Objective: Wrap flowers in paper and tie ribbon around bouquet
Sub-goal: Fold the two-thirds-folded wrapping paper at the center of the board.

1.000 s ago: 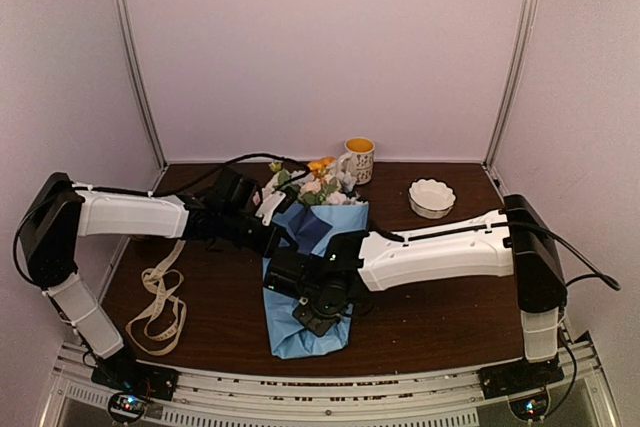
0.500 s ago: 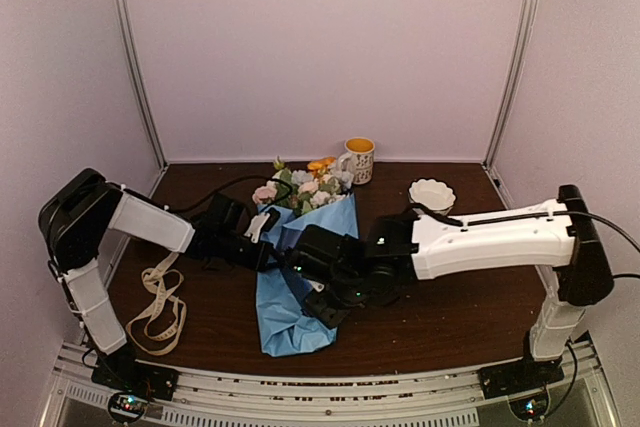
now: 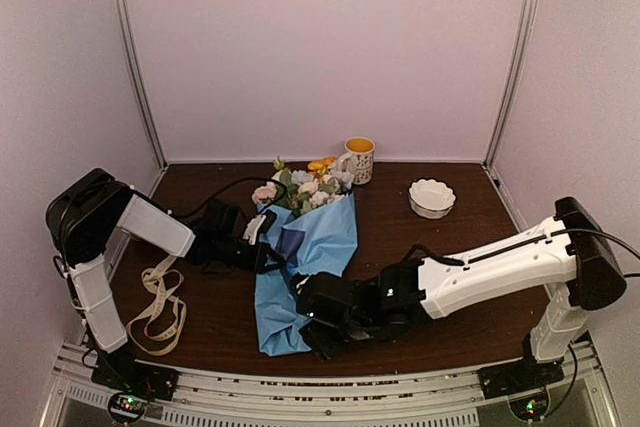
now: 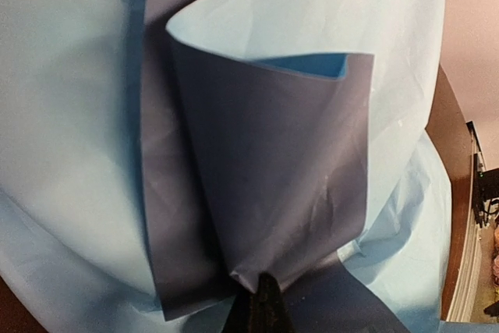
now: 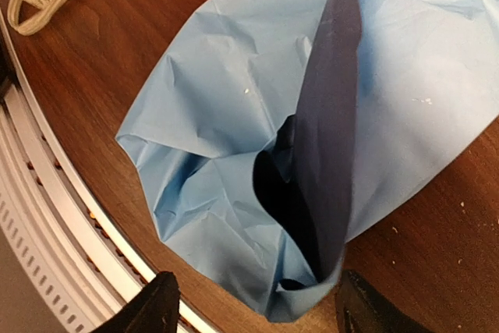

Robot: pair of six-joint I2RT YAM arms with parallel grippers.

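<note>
- Pale lilac walls (image 3: 330,47) are enclosing a dark wooden table (image 3: 450,247); a mug (image 3: 358,157) and a white bowl (image 3: 431,197) are standing at the back, the mug right beside the flowers, the bowl well apart from the work.
- Mid-table, the paper (image 3: 305,267) is lying as a loose, half-formed cone, light blue outside and navy inside. The flowers (image 3: 305,187) are poking out of its far end.
- On the left, the ribbon (image 3: 160,302) is lying in slack loops, apart from the paper and untouched.
- Your left gripper (image 4: 261,313) is pinching a fold of the paper tight at the cone's left edge.
- Your right gripper (image 5: 261,309) is hovering over the crumpled near end, its fingers (image 5: 160,306) spread wide and gripping nothing.
- Handling, as a judgement: the sheet is looking light, limp and quick to crease, and is likely springing open wherever it is let go.
- You are best taking it by an edge or fold, then around the narrow waist where the stems are probably stiffening it, never at the fragile blooms.
</note>
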